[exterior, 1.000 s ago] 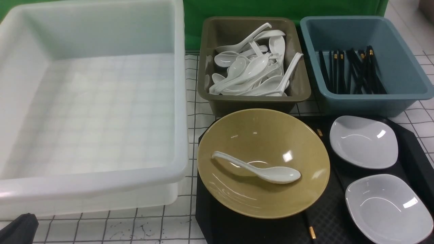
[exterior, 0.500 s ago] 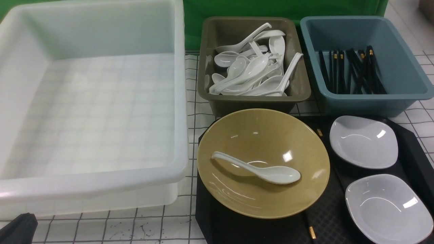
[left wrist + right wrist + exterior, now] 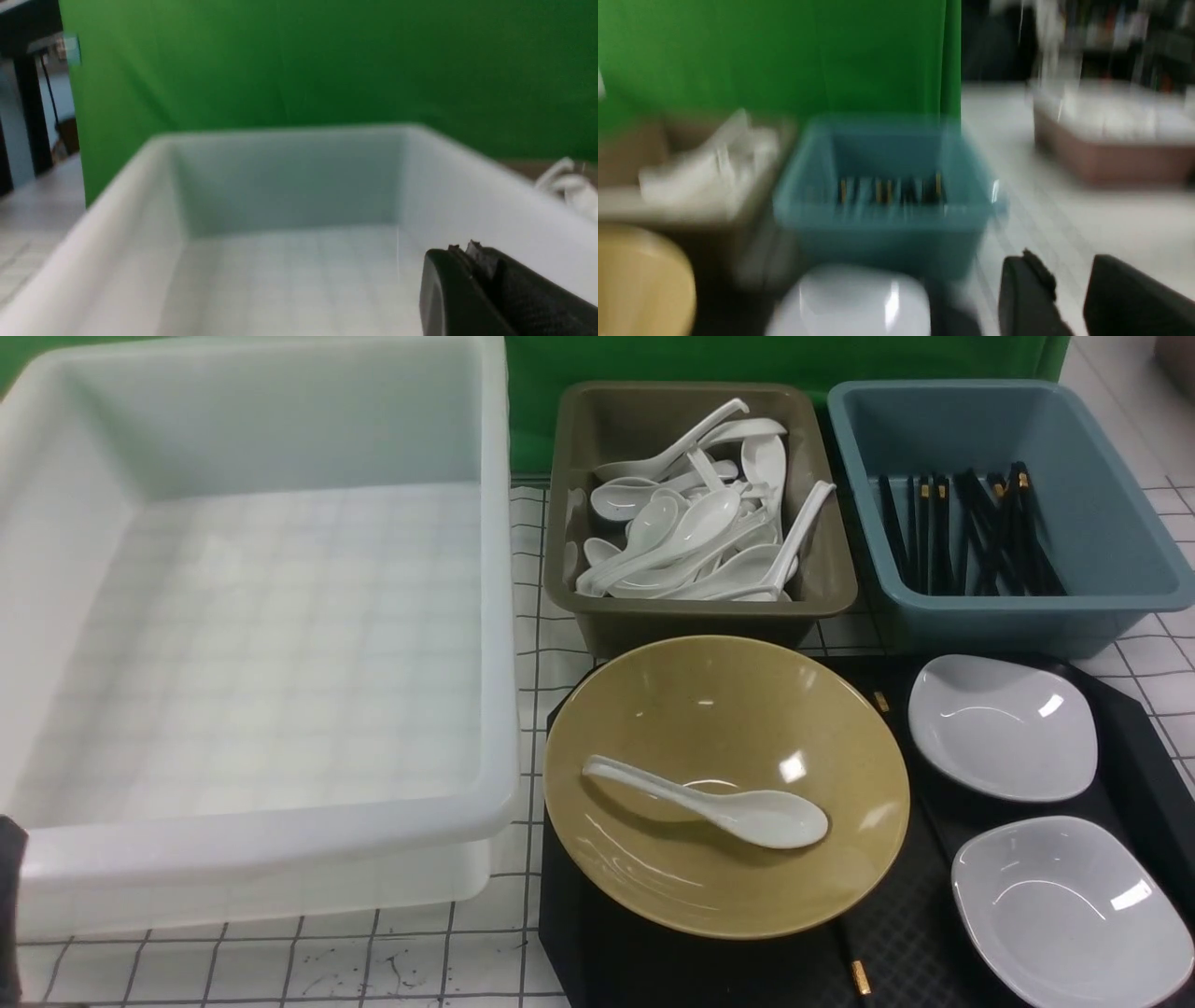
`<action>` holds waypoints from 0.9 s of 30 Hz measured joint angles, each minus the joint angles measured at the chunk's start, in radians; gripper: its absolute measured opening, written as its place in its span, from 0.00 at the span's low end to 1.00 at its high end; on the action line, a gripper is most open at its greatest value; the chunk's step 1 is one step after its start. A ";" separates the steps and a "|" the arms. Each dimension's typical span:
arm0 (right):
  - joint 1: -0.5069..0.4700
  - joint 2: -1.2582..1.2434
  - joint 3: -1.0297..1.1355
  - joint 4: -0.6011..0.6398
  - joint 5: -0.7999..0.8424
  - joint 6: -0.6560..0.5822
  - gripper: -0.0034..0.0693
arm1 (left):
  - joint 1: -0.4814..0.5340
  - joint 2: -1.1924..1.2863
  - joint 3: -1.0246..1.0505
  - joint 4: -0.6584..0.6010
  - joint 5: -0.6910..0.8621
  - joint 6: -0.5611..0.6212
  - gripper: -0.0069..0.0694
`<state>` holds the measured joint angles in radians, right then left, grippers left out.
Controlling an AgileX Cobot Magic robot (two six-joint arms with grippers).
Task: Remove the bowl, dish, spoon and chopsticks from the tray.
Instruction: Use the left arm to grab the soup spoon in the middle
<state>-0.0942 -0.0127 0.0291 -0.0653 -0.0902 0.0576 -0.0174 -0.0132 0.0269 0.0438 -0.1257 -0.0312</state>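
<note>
The mustard-yellow bowl (image 3: 726, 728) sits on the left part of the black tray (image 3: 901, 933), with the white spoon (image 3: 709, 800) lying inside it. Two white dishes (image 3: 1004, 726) (image 3: 1069, 907) rest on the tray's right side. The chopsticks (image 3: 860, 976) lie under the bowl's right edge, with only gold-banded ends showing. My left gripper (image 3: 462, 247) is shut and empty, raised at the near side of the white tub (image 3: 289, 261). My right gripper (image 3: 1062, 259) is open and empty, off to the side of a white dish (image 3: 854, 298) in the blurred right wrist view.
A big translucent white tub (image 3: 280, 845) fills the left. An olive-brown tub (image 3: 607, 429) behind the bowl holds several white spoons. A blue tub (image 3: 1111, 532) at the back right holds several black chopsticks. A green backdrop stands behind.
The dark part of my left arm at the bottom-left corner of the front view has shifted left and up to the picture's edge. Nothing on the tray has moved.
</note>
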 joint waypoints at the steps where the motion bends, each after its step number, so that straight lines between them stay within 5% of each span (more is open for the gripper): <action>1: 0.000 0.000 0.000 0.000 -0.047 0.002 0.37 | 0.000 0.000 0.000 0.000 -0.045 0.000 0.07; 5: 0.000 0.000 0.000 -0.002 -0.321 0.034 0.37 | 0.000 0.000 0.000 0.001 -0.269 -0.010 0.07; 10: 0.000 0.000 0.000 -0.003 -0.611 0.257 0.37 | 0.000 0.000 0.000 -0.015 -0.616 -0.127 0.07; 12: 0.000 0.000 0.000 -0.003 -0.642 0.311 0.37 | 0.000 0.000 -0.004 -0.038 -0.646 -0.161 0.07; 17: 0.000 0.000 -0.133 -0.003 -0.524 0.360 0.31 | 0.000 0.075 -0.224 -0.033 -0.432 -0.189 0.07; 22: 0.000 0.068 -0.380 -0.003 -0.199 0.330 0.14 | 0.000 0.295 -0.539 0.047 -0.082 -0.204 0.07; 27: 0.000 0.218 -0.453 -0.003 0.035 0.209 0.10 | -0.020 0.565 -0.680 0.034 0.134 -0.265 0.08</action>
<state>-0.0942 0.2056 -0.4235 -0.0685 -0.0550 0.2668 -0.0377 0.5520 -0.6534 0.0781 0.0081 -0.2961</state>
